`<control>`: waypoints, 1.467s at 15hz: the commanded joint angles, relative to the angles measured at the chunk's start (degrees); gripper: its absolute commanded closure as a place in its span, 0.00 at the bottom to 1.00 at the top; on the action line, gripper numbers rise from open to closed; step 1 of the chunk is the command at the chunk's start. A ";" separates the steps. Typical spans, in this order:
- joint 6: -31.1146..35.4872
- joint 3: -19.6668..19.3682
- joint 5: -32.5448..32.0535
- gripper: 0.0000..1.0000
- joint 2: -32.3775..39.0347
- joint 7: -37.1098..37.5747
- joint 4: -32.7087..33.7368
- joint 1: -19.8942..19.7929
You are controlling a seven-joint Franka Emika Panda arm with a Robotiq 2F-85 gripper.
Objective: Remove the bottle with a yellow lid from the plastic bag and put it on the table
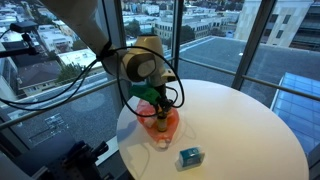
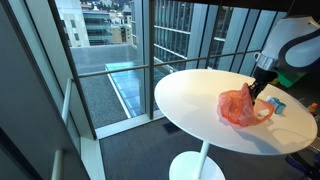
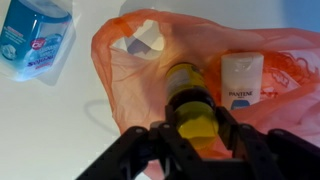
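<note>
Yellow-lidded bottle [image 3: 190,100] lies inside the orange plastic bag [image 3: 112,62], directly between the fingers of the gripper [image 3: 195,126], which look clamped on its lid. The grasp seems made; the next move calls for letting it go inside the bag, beside the Pantene bottle [image 3: 242,80] just right.

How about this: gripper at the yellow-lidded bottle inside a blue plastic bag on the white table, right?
No: the plastic bag is orange, not blue, per the wrist view. The gripper is at the yellow-lidded bottle inside it, on the white table.
</note>
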 commanded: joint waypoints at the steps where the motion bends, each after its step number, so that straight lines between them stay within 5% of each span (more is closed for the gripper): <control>1: 4.21 -0.17 0.49 0.64 -0.84 0.22 -2.69 -0.62; 3: 5.32 -0.22 0.54 0.32 -1.15 0.07 -3.24 -0.72; 7: 6.21 0.02 1.27 0.01 -1.71 -0.92 -4.45 -0.97; 22: 1.75 0.33 4.66 0.00 -3.15 -3.29 -4.77 -2.29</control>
